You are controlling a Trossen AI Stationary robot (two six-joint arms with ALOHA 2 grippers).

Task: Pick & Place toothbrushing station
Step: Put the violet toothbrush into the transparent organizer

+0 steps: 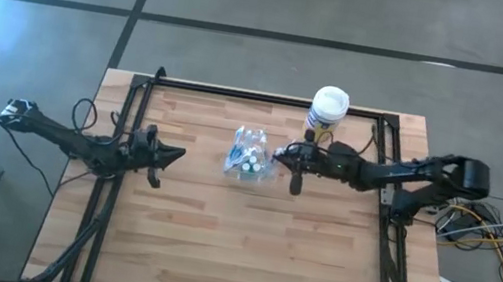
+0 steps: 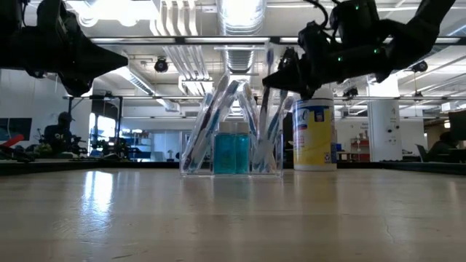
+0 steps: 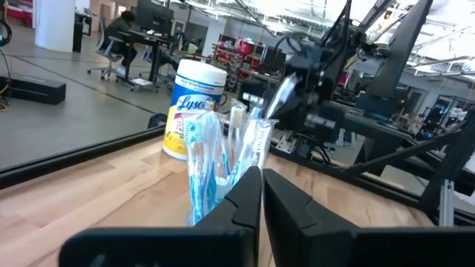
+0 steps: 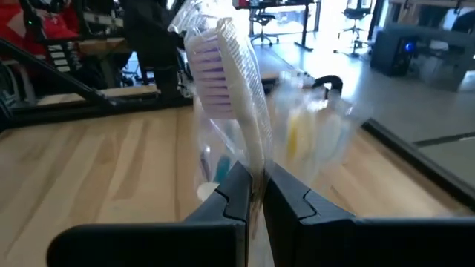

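Note:
The toothbrushing station point(image 1: 249, 154), a clear plastic holder with several toothbrushes and blue tubes in it, stands on its base at mid-table point(image 2: 231, 149) point(image 3: 215, 159). My right gripper point(image 1: 281, 154) point(image 4: 256, 185) hangs just right of it, above the table point(image 2: 273, 76), shut on a white toothbrush point(image 4: 230, 81) with purple bristles. My left gripper point(image 1: 178, 155) point(image 3: 262, 185) waits shut and holding nothing, left of the station, pointing level toward it. My right gripper pinches the toothbrush's handle point(image 4: 256, 159) between its two fingers. The fingers come in about level from the table's right side and lie across the handle. The brush stands tilted above the fingers, head point(image 3: 286, 89) up, clear of the table.
A yellow canister point(image 1: 327, 113) point(image 2: 314, 135) with a white lid stands at the far edge, just behind my right gripper. Black frame rails point(image 1: 268, 98) run along the table's far, left and right edges. The near half of the wood point(image 1: 234, 250) is bare.

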